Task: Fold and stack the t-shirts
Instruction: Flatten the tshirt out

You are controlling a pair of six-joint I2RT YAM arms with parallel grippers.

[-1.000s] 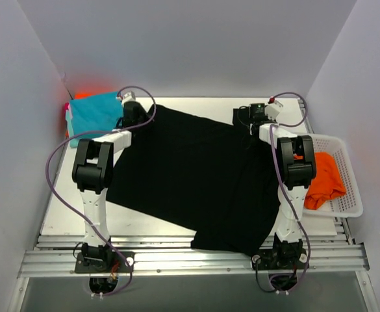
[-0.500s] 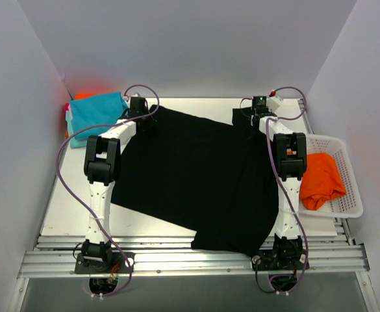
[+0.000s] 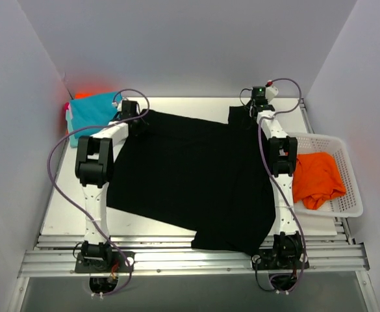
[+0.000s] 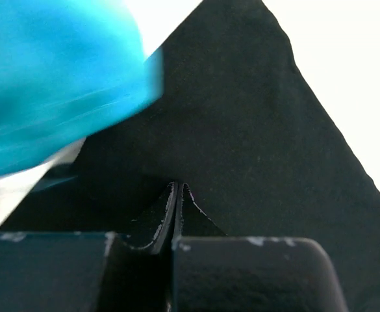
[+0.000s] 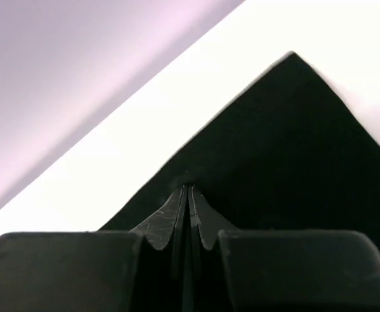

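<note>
A large black t-shirt (image 3: 196, 179) lies spread flat over most of the table. My left gripper (image 3: 130, 112) is at its far left corner, shut and pinching the black cloth (image 4: 241, 130) at the fingertips. At the shirt's far right corner, my right gripper (image 3: 253, 109) is shut too, with a thin layer of the black cloth (image 5: 293, 143) between its fingers. Folded teal t-shirts (image 3: 93, 112) lie stacked at the far left, with orange and pink edges showing beneath; the teal (image 4: 53, 78) fills the upper left of the left wrist view. An orange t-shirt (image 3: 316, 181) lies crumpled in the basket.
A white lattice basket (image 3: 349, 188) stands at the table's right edge, beside the right arm. White walls close in the back and both sides. A metal rail (image 3: 190, 257) runs along the near edge, and the shirt's near hem hangs close to it.
Both arms have reached farther toward the back wall. The left gripper swung right, then back left, and the shirt's far left corner now lies farther left.
</note>
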